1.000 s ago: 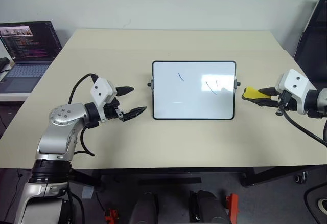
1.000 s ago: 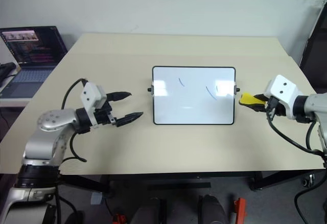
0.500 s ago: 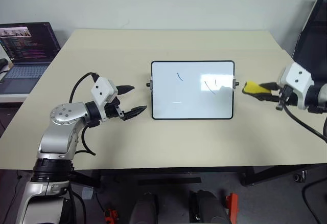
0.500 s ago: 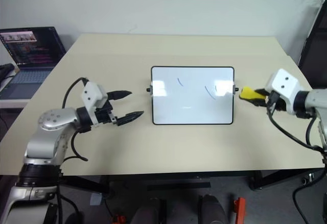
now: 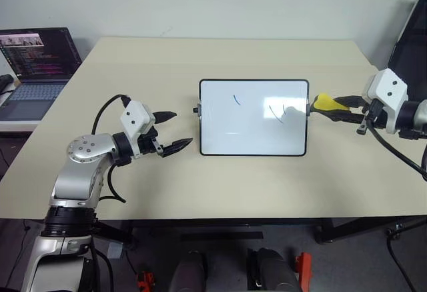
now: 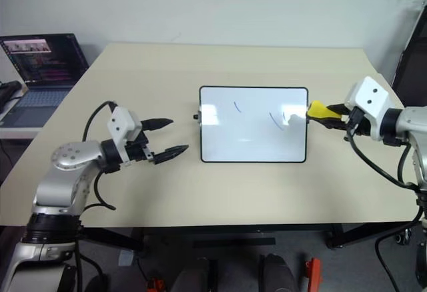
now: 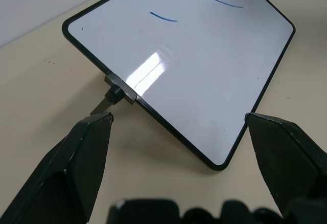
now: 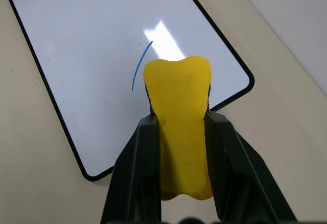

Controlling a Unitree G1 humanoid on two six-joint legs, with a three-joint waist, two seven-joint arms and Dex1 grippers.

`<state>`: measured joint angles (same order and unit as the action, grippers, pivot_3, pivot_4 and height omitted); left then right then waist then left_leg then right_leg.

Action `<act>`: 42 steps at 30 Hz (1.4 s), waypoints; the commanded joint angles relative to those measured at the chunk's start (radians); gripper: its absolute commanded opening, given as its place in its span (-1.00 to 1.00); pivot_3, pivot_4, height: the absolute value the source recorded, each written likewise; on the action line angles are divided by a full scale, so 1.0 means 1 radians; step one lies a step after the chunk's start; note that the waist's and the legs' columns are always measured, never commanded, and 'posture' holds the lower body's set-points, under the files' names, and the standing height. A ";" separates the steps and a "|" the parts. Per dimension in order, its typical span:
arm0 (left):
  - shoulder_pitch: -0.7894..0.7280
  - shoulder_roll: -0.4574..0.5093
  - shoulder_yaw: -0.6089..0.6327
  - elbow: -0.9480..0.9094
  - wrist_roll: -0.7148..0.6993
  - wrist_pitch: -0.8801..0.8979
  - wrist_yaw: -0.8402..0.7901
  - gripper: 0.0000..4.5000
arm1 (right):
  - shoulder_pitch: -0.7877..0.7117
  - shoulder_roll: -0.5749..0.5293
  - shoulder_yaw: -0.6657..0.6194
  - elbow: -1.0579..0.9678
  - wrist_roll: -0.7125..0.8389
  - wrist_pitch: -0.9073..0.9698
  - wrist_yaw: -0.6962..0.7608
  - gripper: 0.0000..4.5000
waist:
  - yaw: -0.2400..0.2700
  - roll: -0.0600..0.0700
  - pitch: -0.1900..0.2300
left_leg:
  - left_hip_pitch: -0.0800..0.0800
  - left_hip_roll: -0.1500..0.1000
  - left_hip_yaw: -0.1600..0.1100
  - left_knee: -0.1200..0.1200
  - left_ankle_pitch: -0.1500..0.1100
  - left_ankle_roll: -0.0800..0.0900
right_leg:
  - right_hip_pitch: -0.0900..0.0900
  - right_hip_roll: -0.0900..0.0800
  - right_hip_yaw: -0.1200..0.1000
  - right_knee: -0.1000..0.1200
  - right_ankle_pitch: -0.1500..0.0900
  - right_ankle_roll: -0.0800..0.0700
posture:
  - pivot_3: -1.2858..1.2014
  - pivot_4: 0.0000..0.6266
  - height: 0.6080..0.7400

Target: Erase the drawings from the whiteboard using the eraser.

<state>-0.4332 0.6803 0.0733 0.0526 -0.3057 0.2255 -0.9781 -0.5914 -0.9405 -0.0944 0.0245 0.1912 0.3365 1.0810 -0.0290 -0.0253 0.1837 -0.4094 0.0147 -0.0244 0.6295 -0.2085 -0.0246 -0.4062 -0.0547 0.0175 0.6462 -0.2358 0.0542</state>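
Right gripper [image 5: 337, 103] has carried yellow eraser [image 5: 324, 103] up and inward — tip now at right edge of whiteboard [image 5: 253, 139], mid-table. Eraser clamped tight. Left gripper [image 5: 172, 131] spread wide, idle beside board. Approach step; drawings [image 5: 276, 113] untouched. Next: lower pad, wipe leftward.

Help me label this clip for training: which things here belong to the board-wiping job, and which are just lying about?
Part of the job:
- whiteboard
- drawings, blue strokes on the whiteboard
- eraser, yellow, clamped in the right gripper
- left gripper, jaws open beside the whiteboard's edge

Lying about:
- laptop, open, on a side surface left of the table
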 commanded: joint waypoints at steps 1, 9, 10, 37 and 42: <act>-0.023 0.006 0.007 -0.013 -0.001 -0.014 0.002 1.00 | -0.055 0.035 0.001 -0.055 0.047 0.016 -0.015 -0.63 | -0.003 0.000 0.000 | 0.000 0.000 0.000 0.000 0.000 0.000 | 0.000 0.000 0.000 0.000 0.000 0.000 | 0.03 -0.52 1.00; -0.026 -0.010 -0.013 -0.018 0.002 -0.012 0.009 1.00 | -0.204 0.351 0.193 -0.090 -0.035 0.137 -0.239 -0.63 | -0.009 0.000 0.000 | 0.001 0.001 -0.001 0.000 0.000 0.000 | 0.000 0.001 0.000 0.002 0.000 -0.001 | 0.03 -0.52 1.00; -0.026 -0.010 -0.013 -0.017 0.002 -0.013 0.009 1.00 | -0.220 0.382 0.222 -0.071 -0.066 0.149 -0.275 -0.63 | -0.005 0.000 0.000 | 0.001 0.000 -0.001 0.000 0.000 0.000 | 0.000 0.001 0.000 0.002 0.000 -0.001 | 0.03 -0.52 1.00; 0.003 -0.026 -0.021 -0.038 0.010 -0.011 0.024 1.00 | -0.505 0.616 0.440 0.508 -0.389 0.098 -0.450 -0.63 | -0.004 0.000 0.000 | 0.001 0.000 -0.001 0.000 0.000 0.000 | -0.001 0.000 -0.001 0.004 0.001 -0.002 | 0.03 -0.52 1.00; 0.012 -0.024 -0.021 -0.041 0.010 -0.014 0.030 1.00 | -0.422 0.648 0.502 0.394 -0.402 0.186 -0.389 -0.63 | -0.009 0.000 -0.001 | 0.004 0.000 -0.001 0.000 0.000 0.000 | 0.001 0.001 0.000 0.005 0.001 -0.002 | 0.03 -0.52 1.00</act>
<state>-0.4232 0.6486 0.0310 0.0472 -0.2903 0.2271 -0.9516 -1.0435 -0.2982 0.3753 0.4310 -0.1951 0.4735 0.6633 -0.0376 -0.0255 0.1829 -0.4048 0.0152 -0.0252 0.6293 -0.2083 -0.0247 -0.4050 -0.0538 0.0176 0.6521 -0.2353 0.0520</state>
